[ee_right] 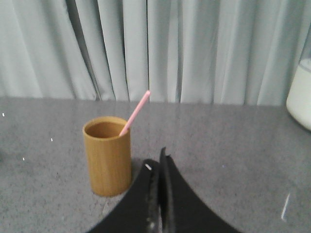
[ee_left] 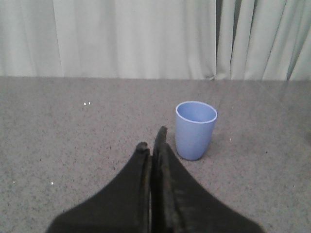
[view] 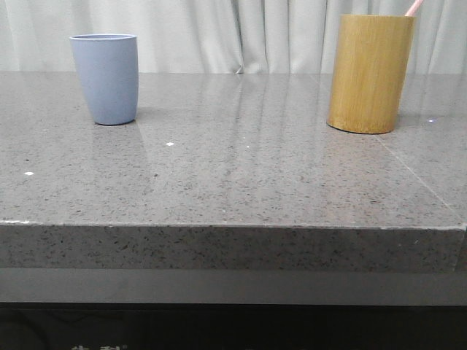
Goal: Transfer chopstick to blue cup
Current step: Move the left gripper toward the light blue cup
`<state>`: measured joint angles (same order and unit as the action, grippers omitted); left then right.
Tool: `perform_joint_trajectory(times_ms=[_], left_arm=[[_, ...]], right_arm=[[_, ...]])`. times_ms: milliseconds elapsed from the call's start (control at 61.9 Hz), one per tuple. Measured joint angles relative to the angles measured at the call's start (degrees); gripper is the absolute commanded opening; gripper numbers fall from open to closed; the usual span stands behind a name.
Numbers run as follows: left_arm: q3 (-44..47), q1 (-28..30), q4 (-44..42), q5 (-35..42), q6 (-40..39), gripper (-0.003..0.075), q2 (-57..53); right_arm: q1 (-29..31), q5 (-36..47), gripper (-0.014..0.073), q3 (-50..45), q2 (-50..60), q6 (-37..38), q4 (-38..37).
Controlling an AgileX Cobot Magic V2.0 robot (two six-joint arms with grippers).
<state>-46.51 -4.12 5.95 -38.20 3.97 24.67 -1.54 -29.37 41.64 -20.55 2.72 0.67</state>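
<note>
The blue cup [view: 106,77] stands upright at the far left of the table; it also shows in the left wrist view [ee_left: 195,129], empty. A pale pink chopstick [ee_right: 135,112] leans in the yellow-brown bamboo cylinder [ee_right: 107,155]; only its tip [view: 414,8] shows in the front view, above the cylinder [view: 368,73] at the far right. My left gripper [ee_left: 152,141] is shut and empty, a little short of the blue cup. My right gripper [ee_right: 156,161] is shut and empty, close beside the bamboo cylinder. Neither gripper shows in the front view.
The grey speckled stone table [view: 241,175] has its front edge near the camera. Pale curtains [view: 241,33] hang behind it. A white rounded object [ee_right: 300,90] stands at the edge of the right wrist view.
</note>
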Motion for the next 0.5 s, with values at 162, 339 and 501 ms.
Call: perform_joint_trajectory(times_ms=[162, 339, 501], left_arm=[[0.0, 0.0, 0.8, -1.0, 0.0, -0.0019, 5.7], [0.1, 0.0, 0.9, -1.2, 0.0, -0.0019, 10.7], [0.1, 0.0, 0.9, -1.2, 0.0, -0.0013, 13.9]], right_arm=[[0.0, -5.3, -0.0067, 0.3, -6.5, 0.0, 0.0], [0.0, -9.3, -0.0067, 0.3, -12.5, 0.0, 0.0], [0.0, -11.3, -0.0043, 0.3, -16.6, 0.0, 0.0]])
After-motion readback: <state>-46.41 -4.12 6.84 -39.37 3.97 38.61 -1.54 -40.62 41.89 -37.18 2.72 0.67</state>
